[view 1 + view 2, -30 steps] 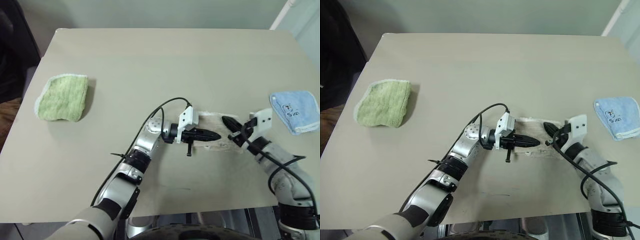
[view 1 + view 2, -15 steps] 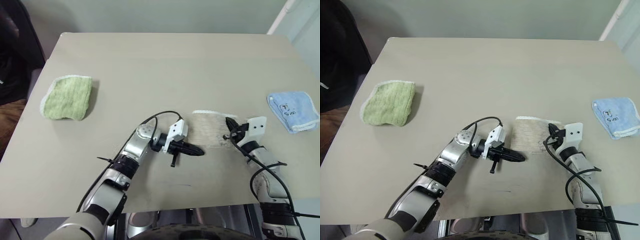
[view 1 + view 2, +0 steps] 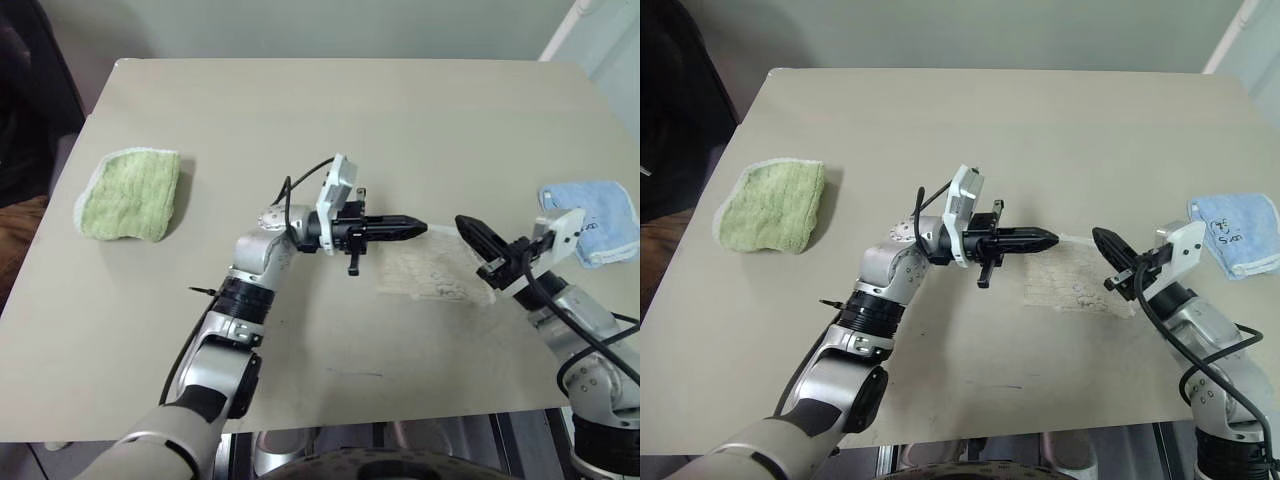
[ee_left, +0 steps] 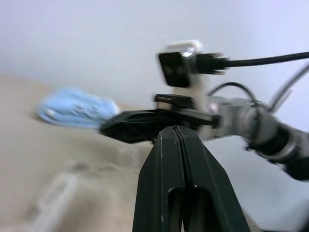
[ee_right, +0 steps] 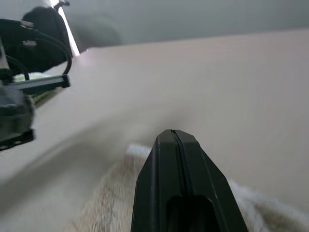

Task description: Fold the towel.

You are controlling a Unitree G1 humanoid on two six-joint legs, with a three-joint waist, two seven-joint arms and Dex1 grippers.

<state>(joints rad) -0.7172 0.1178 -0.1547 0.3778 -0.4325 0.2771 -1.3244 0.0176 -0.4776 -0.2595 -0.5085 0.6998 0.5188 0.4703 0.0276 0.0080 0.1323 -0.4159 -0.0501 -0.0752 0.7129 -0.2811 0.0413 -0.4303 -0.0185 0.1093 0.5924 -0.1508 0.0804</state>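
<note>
- Both arms have lifted off the cloth since the earlier pictures: a second ago the two grippers lay low against the towel's ends, and now they hang above the table with the cloth left lying flat beneath and between them.
- Left eye view: the left gripper point(image 3: 418, 228) points across toward the right one, its black fingers pressed together with nothing between them. The right gripper point(image 3: 476, 243) faces it, likewise shut and empty. The towel point(image 3: 432, 276) lies on the table point(image 3: 300, 110), below the gap between the two tips, as a small flat pad. A green folded towel point(image 3: 128, 193) sits well apart near the table's left edge, and a light-blue folded towel point(image 3: 592, 220) near the right edge.
- Right eye view: same layout; the beige cloth looks compact and roughly rectangular, a pale edge showing along its far side. Neither gripper touches it.
- Left wrist view: its own fingers point(image 4: 169, 164) are closed tight; the other arm's shut claw crosses just beyond, with the blue cloth blurred further off.
- Right wrist view: its fingers point(image 5: 166, 164) are closed, and the beige terry pile lies just below them.
- Judgement: the fold seems largely done, since the cloth sits small and settled with both claws free. Whether another fold or some tidying of edges is left, I cannot tell from here.
</note>
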